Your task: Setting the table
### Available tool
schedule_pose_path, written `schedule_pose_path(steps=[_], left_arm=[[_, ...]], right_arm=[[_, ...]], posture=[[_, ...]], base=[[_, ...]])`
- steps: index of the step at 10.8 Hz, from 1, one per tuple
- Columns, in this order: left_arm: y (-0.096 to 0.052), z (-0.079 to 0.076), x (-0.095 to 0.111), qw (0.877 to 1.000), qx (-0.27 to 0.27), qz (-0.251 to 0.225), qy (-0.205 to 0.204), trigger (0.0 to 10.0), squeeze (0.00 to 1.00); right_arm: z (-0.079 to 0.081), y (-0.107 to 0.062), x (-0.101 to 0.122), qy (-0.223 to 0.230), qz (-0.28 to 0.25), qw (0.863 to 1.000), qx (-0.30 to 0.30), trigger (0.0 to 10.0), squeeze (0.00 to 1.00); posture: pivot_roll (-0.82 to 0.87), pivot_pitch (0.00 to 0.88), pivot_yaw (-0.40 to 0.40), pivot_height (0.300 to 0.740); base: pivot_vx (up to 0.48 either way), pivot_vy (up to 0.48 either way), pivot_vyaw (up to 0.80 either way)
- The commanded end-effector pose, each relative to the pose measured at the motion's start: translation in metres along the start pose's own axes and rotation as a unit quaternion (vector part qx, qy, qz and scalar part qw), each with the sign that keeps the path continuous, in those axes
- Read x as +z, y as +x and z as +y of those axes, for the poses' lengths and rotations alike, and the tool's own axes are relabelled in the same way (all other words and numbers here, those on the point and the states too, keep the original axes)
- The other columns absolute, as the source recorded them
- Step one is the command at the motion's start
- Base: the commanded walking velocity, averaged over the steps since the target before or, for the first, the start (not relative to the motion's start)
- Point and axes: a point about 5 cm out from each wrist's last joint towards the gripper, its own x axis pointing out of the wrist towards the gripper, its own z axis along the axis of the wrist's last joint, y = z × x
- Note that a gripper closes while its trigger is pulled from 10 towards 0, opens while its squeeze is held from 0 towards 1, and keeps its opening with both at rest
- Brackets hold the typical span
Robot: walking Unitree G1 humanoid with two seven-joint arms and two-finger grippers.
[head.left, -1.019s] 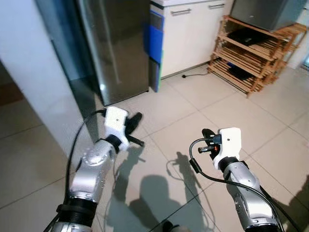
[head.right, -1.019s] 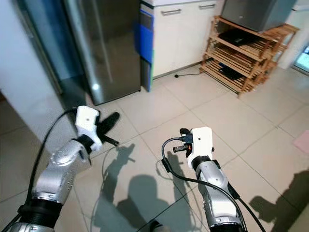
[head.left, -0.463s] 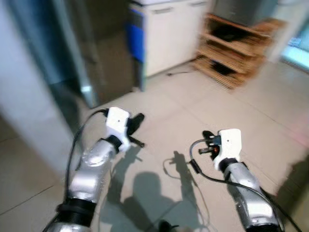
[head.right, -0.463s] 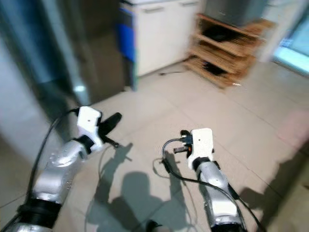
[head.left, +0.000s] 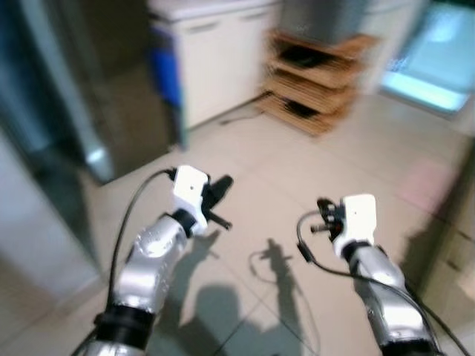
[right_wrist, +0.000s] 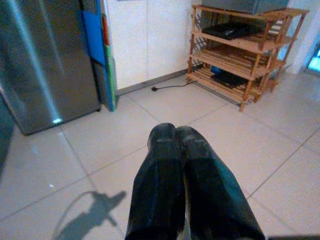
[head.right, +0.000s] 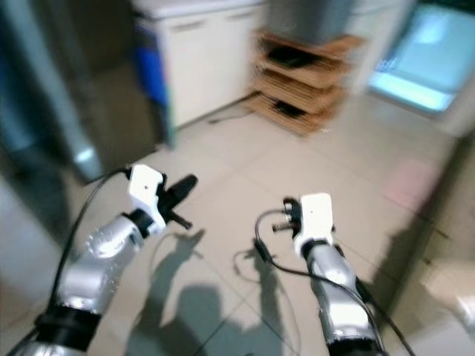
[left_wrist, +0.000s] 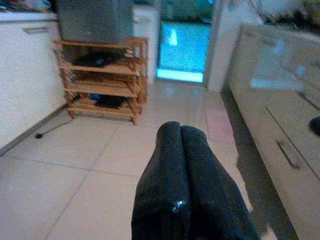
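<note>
Two arms held forward over the tile floor [head.left: 312, 156], left gripper [left_wrist: 182, 165] and right gripper [right_wrist: 175, 165] both clenched empty, likely tucked for walking; beyond them one wooden rack [head.left: 315, 85], white cabinet [head.left: 215, 63] beside it; no tableware or table visible.

We see pale beige floor tiles [right_wrist: 240, 145] w/ thin darker grout lines. Wooden rack [right_wrist: 245, 50] is warm orange-brown, black items on its shelves. Cabinet [right_wrist: 145, 35] white; blue panel [right_wrist: 93, 37] w/ red & green edge strip beside it. Fridge [right_wrist: 45, 65] dark steel-grey. Left gripper [left_wrist: 182, 132] & right gripper [right_wrist: 175, 132]: glossy black fingers, white wrist housings, silver arms. Doorway [left_wrist: 182, 50] glows cyan-blue.
</note>
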Motion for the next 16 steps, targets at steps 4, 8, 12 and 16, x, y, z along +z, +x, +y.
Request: schedule_pose_path(steps=[4,8,12,16], left_arm=[[0.003,0.0,0.005,1.0,-0.001,-0.006,0.019,10.0,0.0],[0.004,0.015,0.025,0.996,0.053,-0.064,0.011,10.0,0.0],[0.004,0.009,0.021,0.997,0.039,-0.065,-0.011,10.0,0.0],[0.007,0.006,0.017,0.999,0.029,-0.046,0.005,10.0,0.0]], right_arm=[[-0.005,-0.002,0.001,-0.005,-0.005,1.0,-0.01,10.0,0.0],[-0.027,-0.004,0.031,-0.03,-0.091,0.991,-0.097,10.0,0.0],[-0.027,-0.011,0.023,-0.032,-0.089,0.989,-0.11,10.0,0.0],[-0.028,-0.01,0.016,-0.052,-0.06,0.988,-0.13,10.0,0.0]], posture=[[-0.03,0.0,0.001,0.74],[-0.03,0.0,0.004,0.74],[-0.03,0.004,0.009,0.74],[-0.04,0.008,0.012,0.735]], base=[[0.0,0.0,-0.61],[0.0,0.0,-0.57],[0.0,0.0,-0.53],[0.0,0.0,-0.38]])
